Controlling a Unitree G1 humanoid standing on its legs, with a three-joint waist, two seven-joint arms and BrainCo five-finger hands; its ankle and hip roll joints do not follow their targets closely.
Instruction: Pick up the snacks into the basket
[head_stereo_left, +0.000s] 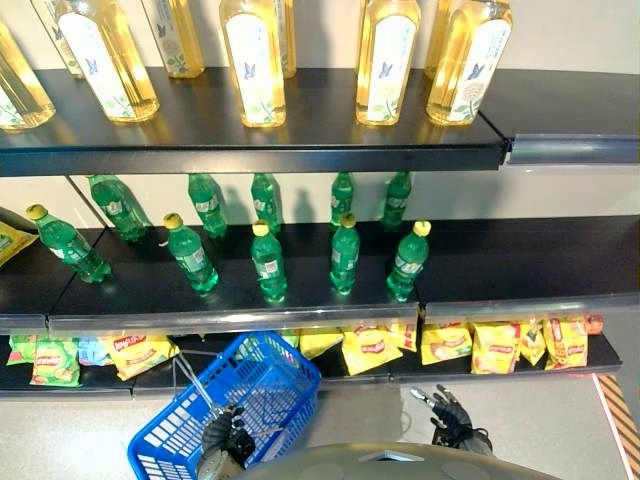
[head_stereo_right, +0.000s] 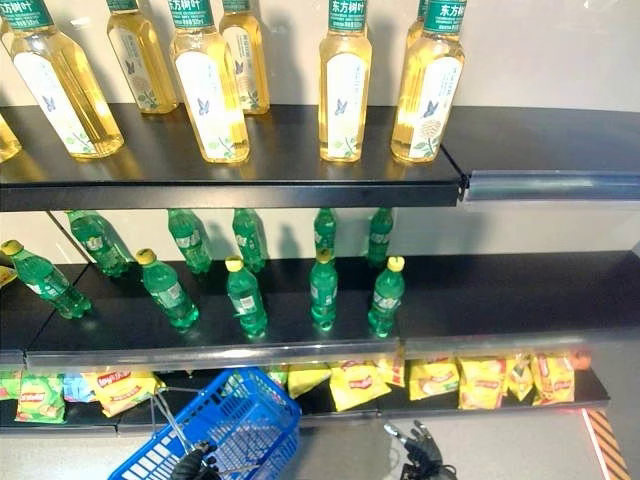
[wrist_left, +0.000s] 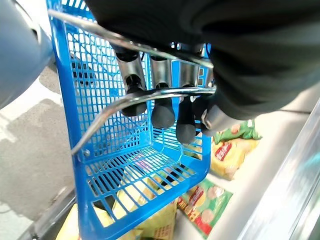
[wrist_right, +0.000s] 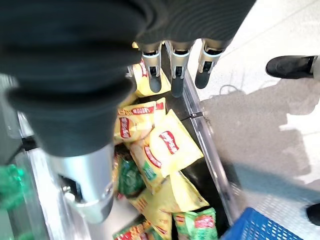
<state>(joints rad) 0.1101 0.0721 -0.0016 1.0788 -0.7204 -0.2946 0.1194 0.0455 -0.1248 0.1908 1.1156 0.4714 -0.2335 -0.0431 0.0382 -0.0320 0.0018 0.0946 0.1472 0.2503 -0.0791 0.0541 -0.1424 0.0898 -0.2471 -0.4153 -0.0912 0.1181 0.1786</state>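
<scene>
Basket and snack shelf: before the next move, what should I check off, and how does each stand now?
1. Basket held: left hand fingers curled round its handle. Ok.
2. Right hand free: fingers straight, holding nothing. Ok.
3. Snacks within view: yellow snack bags lie on the bottom shelf below the right hand. Ok.
4. Snack in the basket: none.
5. Own foot on the floor nearby. Ok.
</scene>
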